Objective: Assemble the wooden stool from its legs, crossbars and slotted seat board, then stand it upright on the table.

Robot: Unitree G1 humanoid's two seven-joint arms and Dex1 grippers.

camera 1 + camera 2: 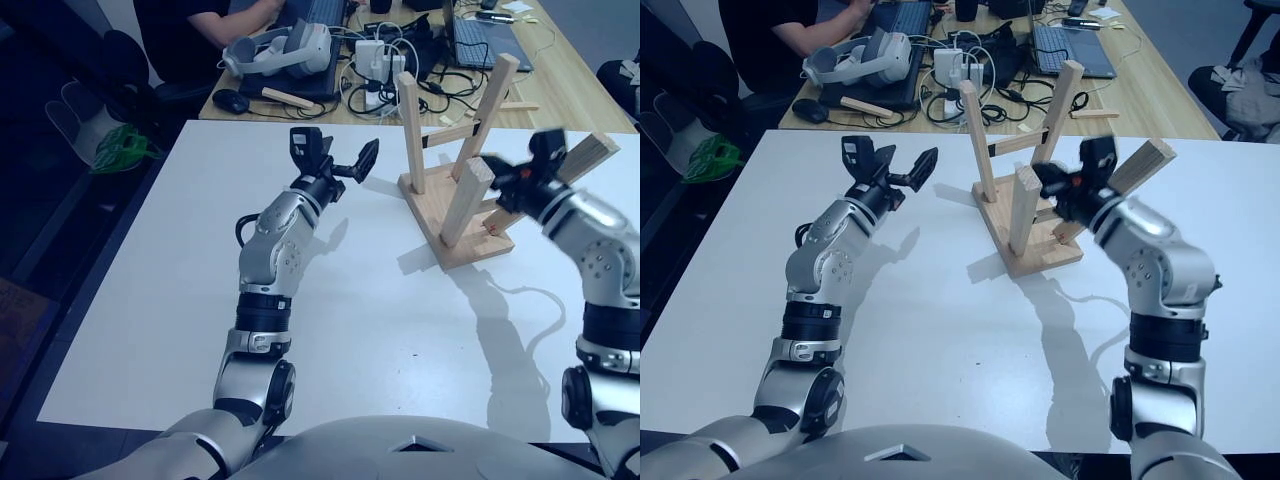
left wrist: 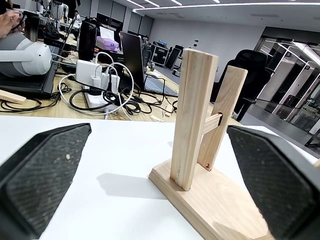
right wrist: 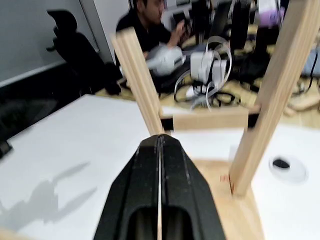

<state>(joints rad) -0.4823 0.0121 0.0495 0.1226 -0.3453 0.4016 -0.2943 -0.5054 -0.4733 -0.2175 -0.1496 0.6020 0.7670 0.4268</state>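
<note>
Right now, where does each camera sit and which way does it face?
Left eye: on the head, facing forward and down over the table; shows both arms, left end effector, right end effector and the upturned stool.
Right eye: beside it, same scene.
Left wrist: on the left wrist, looking between its open pads at the stool.
Right wrist: on the right wrist, looking along its shut end effector at the stool's crossbar.
Shared: all four see the stool.

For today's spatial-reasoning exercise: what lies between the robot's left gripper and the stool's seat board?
Only bare white table separates the left gripper from the seat board, as the left eye view shows.
</note>
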